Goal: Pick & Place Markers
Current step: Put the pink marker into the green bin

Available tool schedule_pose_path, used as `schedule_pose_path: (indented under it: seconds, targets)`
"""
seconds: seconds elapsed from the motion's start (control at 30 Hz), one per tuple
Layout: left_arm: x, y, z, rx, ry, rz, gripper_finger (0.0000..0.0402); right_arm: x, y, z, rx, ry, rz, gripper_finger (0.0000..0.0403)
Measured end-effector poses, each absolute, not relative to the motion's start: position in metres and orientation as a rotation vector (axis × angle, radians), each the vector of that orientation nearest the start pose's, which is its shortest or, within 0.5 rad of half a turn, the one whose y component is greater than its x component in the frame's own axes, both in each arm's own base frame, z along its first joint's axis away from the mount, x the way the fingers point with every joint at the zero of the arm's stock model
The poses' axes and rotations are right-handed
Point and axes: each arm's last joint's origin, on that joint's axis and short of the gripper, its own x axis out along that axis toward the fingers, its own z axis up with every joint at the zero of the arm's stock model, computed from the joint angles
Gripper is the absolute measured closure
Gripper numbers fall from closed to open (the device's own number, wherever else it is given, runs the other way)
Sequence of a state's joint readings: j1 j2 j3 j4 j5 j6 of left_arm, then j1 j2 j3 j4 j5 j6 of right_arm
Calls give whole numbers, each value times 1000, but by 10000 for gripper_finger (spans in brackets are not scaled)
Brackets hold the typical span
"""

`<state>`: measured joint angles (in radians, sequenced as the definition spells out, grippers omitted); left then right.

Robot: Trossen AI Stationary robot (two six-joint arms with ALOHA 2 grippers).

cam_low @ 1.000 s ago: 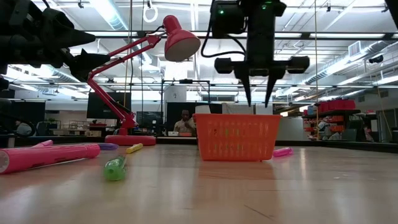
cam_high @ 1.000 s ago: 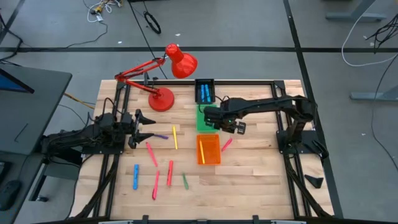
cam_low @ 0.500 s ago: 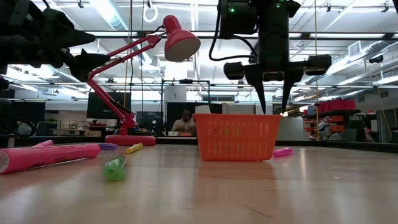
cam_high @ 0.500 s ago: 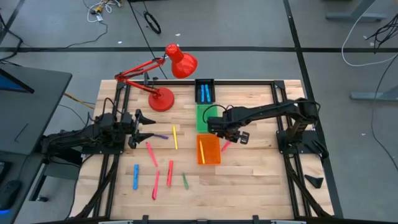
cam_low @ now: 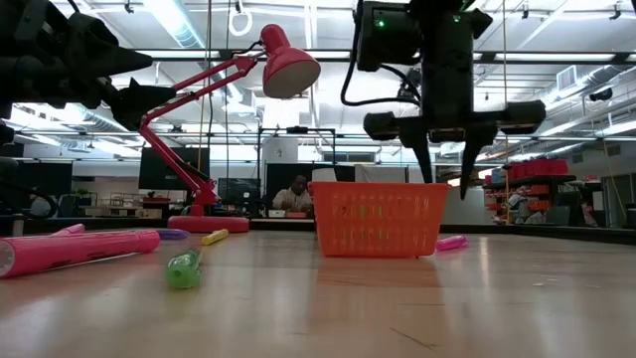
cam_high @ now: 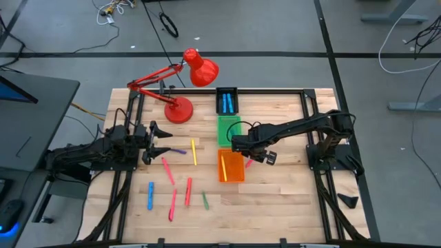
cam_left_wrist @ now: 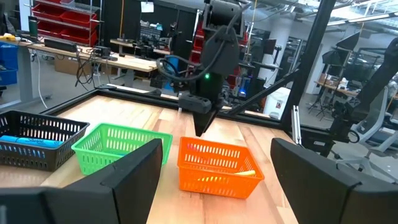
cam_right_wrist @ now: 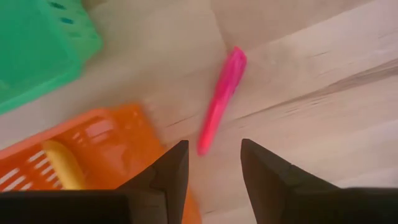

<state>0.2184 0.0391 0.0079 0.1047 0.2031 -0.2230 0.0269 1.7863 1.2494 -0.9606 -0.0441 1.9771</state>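
Hanging above the wooden table (cam_high: 275,186), the right gripper (cam_right_wrist: 210,163) has its two dark fingers parted and holds nothing. Between the fingers lies a pink marker (cam_right_wrist: 221,99) flat on the wood, just beside the orange mesh basket (cam_high: 231,166) on the side toward the table's right edge. The gripper seems to be clear of the marker, but the height is hard to judge. One yellow marker (cam_right_wrist: 59,163) lies inside the orange basket. The green mesh basket (cam_high: 229,129) stands just behind the orange one, and the black mesh basket (cam_high: 227,100) at the table's far edge holds blue markers (cam_high: 227,103).

The left gripper (cam_high: 157,141) waits near the table's left edge with fingers spread and empty. The other markers lie scattered on the left half of the table: purple (cam_high: 178,151), yellow (cam_high: 193,152), several pink (cam_high: 188,191), blue (cam_high: 150,195) and green (cam_high: 204,200). A red desk lamp (cam_high: 180,109) stands at the far left corner.
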Motion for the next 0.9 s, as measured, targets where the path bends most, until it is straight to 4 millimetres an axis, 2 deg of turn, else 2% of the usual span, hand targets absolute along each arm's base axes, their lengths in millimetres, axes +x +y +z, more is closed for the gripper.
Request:
schedule_pose_path:
  seconds: [0.47, 0.77, 0.9]
  targets:
    - [98, 16, 173, -208, -73, 7, 94, 316, 9, 167, 1540, 977, -1425, 257]
    - [98, 16, 173, -207, -73, 7, 94, 311, 8, 159, 1522, 955, -1450, 257]
    - [98, 16, 173, -208, -73, 7, 94, 315, 8, 151, 1526, 953, -1451, 257]
